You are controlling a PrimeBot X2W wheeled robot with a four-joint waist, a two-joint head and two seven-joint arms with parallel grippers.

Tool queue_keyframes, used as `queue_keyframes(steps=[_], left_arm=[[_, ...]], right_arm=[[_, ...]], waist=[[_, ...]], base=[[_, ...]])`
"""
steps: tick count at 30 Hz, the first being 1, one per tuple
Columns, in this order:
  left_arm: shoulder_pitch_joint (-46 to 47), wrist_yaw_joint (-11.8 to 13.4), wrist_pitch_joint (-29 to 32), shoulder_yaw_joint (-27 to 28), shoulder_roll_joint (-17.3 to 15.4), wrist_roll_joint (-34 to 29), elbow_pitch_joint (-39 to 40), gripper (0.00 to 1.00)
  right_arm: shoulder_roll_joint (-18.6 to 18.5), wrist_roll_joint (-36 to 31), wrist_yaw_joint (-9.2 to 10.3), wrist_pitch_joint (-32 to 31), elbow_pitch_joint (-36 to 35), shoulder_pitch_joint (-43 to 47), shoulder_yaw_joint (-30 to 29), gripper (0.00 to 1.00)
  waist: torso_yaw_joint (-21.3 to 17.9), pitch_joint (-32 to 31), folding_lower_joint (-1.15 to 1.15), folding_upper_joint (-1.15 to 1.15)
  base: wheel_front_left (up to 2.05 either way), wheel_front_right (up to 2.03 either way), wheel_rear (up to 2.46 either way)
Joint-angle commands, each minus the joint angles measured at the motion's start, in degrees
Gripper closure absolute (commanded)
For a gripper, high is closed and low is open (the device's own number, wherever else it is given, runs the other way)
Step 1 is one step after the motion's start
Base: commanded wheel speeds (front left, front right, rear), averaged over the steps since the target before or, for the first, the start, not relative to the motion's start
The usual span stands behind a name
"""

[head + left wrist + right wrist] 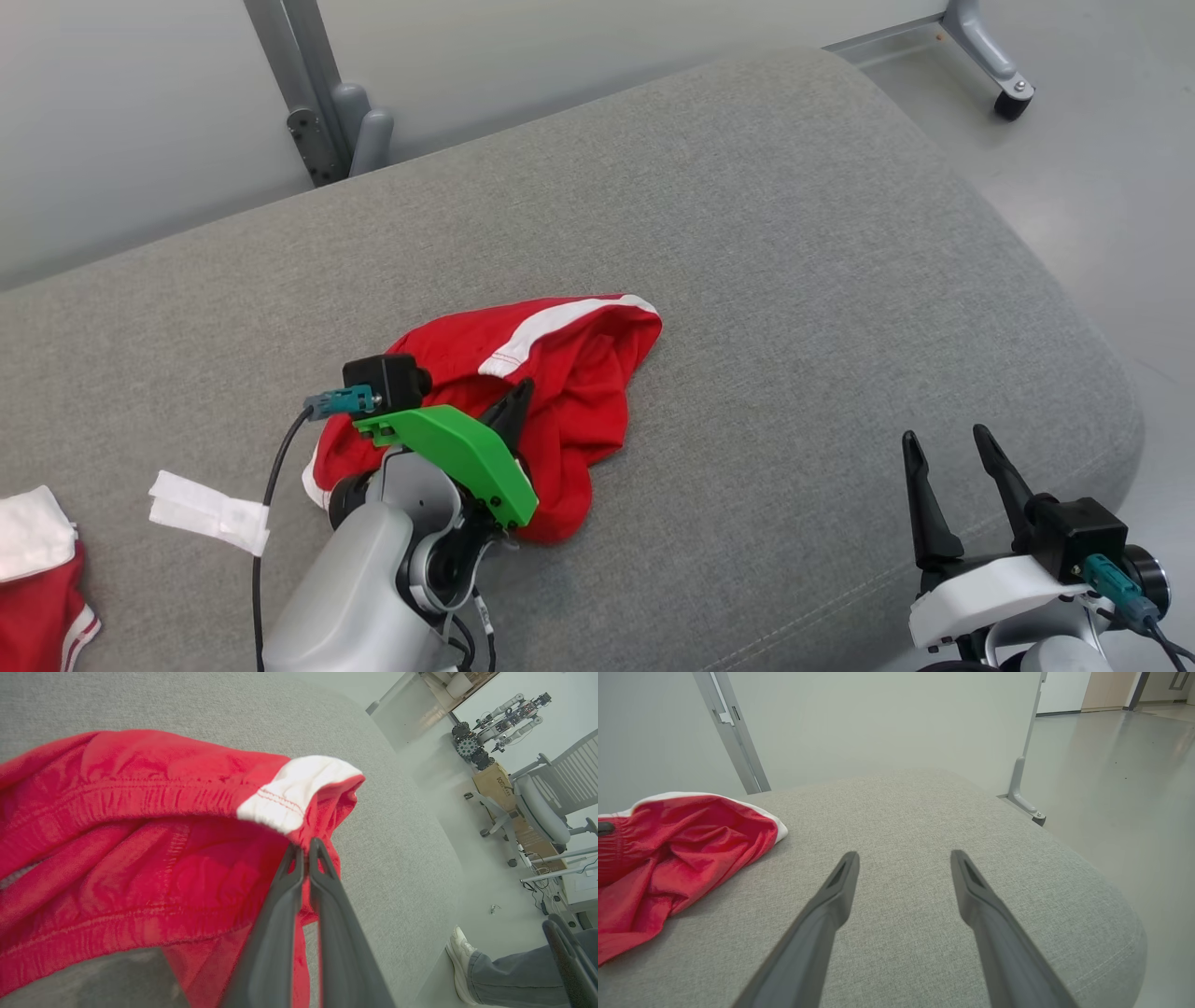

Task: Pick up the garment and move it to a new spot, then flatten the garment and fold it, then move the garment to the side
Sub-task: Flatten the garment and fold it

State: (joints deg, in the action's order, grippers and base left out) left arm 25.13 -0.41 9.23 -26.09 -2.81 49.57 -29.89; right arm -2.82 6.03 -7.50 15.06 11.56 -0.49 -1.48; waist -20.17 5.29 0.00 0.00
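garment (560, 373): red with a white stripe, crumpled in a heap on the grey cushion (794, 205), about midway between its front and back edges and left of the middle.
left gripper (307, 854): jaws pressed together, pinching a fold of red fabric just under the white band.
right gripper (945, 437): jaws spread and holding nothing, over the front right corner, well apart from the garment.
done: the first grasp, it seems.
left to do: lifting to a new spot, flattening, folding, moving aside.
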Motion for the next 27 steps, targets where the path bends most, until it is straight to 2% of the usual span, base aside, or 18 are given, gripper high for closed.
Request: queue_keyframes(steps=[1, 10, 18, 27], left_arm=[[0.99, 0.15, -0.55, -0.22, -0.21, 0.32, -0.2, 1.0], [7.61, -1.27, -2.69, -0.74, -0.27, -0.09, 1.07, 1.0], [16.79, -1.34, 1.06, -2.24, -1.87, -2.73, 6.49, 1.0], [23.68, 1.13, 4.6, -1.14, -1.87, -2.39, 15.98, 1.0]], right_arm=[[-0.13, -0.12, 0.02, 0.16, 0.09, -0.57, -0.03, 0.0], [-0.11, 1.01, 0.02, 0.16, -0.05, 0.55, -0.51, 0.0], [-0.12, 3.17, 0.02, 0.16, 0.41, 0.15, -0.48, 0.0], [-0.11, 5.33, 0.02, 0.16, 0.94, 0.91, -0.23, 0.0]], waist=[[-0.44, -0.29, 0.0, 0.0], [-2.09, -0.32, 0.0, 0.0], [-3.49, -0.18, 0.0, 0.0], [-4.49, -0.43, 0.0, 0.0]], base=[[0.0, 0.0, 0.0], [0.0, 0.0, 0.0], [0.0, 0.0, 0.0], [0.0, 0.0, 0.0]])
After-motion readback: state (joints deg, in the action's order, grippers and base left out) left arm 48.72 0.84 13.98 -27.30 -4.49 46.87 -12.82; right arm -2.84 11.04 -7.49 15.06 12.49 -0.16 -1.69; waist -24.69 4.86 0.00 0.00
